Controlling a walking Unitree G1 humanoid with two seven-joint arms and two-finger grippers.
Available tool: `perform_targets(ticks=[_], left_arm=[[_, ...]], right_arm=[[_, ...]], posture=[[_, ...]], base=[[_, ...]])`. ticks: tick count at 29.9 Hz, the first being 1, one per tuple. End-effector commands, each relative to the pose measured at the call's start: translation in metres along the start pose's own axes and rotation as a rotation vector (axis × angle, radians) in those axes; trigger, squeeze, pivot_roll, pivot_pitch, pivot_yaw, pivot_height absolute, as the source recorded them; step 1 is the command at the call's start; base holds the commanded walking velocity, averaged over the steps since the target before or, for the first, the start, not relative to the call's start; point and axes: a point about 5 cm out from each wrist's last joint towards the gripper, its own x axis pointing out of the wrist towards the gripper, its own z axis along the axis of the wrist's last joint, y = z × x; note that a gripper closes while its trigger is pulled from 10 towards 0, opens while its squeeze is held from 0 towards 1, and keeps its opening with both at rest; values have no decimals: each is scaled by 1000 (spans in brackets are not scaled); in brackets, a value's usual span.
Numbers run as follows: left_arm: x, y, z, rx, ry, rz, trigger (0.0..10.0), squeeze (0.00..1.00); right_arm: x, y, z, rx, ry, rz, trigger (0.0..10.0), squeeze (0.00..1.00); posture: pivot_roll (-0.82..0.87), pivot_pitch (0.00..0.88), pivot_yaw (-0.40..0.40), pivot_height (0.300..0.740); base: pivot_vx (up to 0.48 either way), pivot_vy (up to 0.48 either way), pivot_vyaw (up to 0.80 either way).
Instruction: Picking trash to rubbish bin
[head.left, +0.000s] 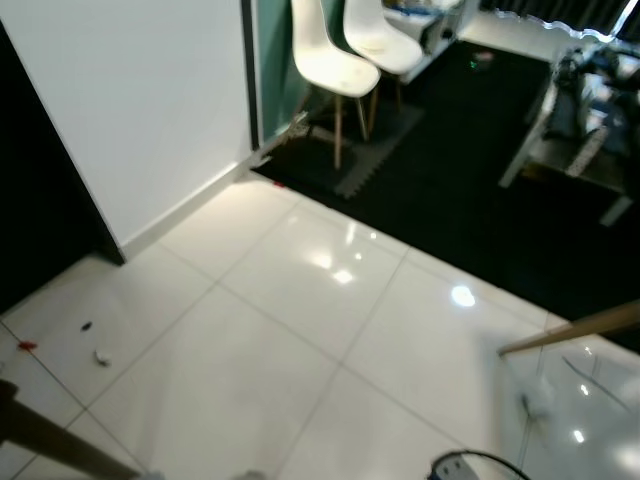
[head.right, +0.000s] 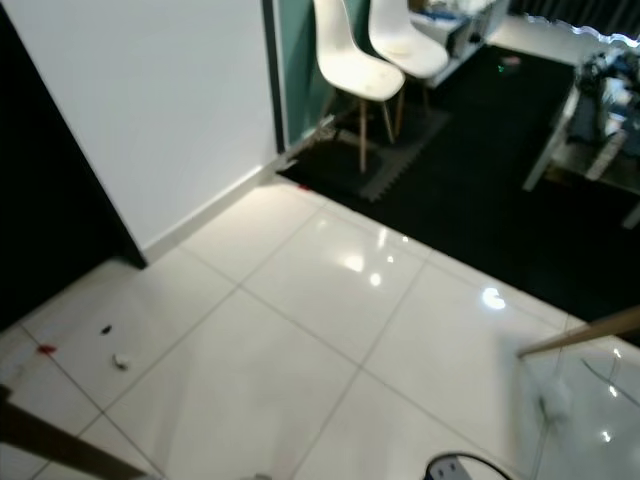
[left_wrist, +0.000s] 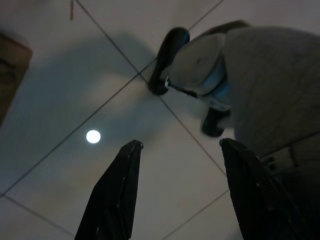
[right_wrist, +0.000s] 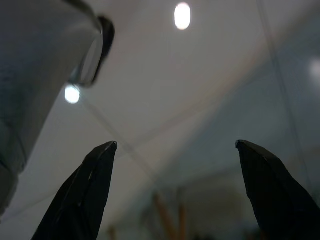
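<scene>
Small bits of trash lie on the white tile floor at the left: a white scrap, a dark speck and a red bit. My left gripper hangs open above the tiles with nothing between its black fingers; my own grey leg and dark foot are beside it. My right gripper is also open and empty, pointing at the glossy floor.
A white wall and a dark opening stand at the left. Two white chairs stand on black carpet ahead. A wooden leg and a glassy surface are at the right, and a wooden bar crosses the bottom left.
</scene>
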Motion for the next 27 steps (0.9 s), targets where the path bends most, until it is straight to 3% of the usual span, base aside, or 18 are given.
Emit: perform_targets(ticks=[1,8,21,27], left_arm=[[0,-7,-12,-16,38,-25,10000,0],[1,-8,-10,-13,38,-27,10000,0],[1,-10,-11,-25,44,-40,10000,0],[1,-8,-10,-30,35,-16,10000,0]], right_arm=[[-1,-2,-12,16,34,-2,10000,0],[-1,-5,-11,43,29,-32,10000,0],[-1,-3,-8,35,22,-14,10000,0],[0,1,-7,-6,25,24,10000,0]], posture=[[159,113,-64,740],[161,114,-65,740],[163,117,-68,740],[165,116,-72,740]], base=[[0,0,763],[0,0,535],[0,-461,0],[0,0,788]])
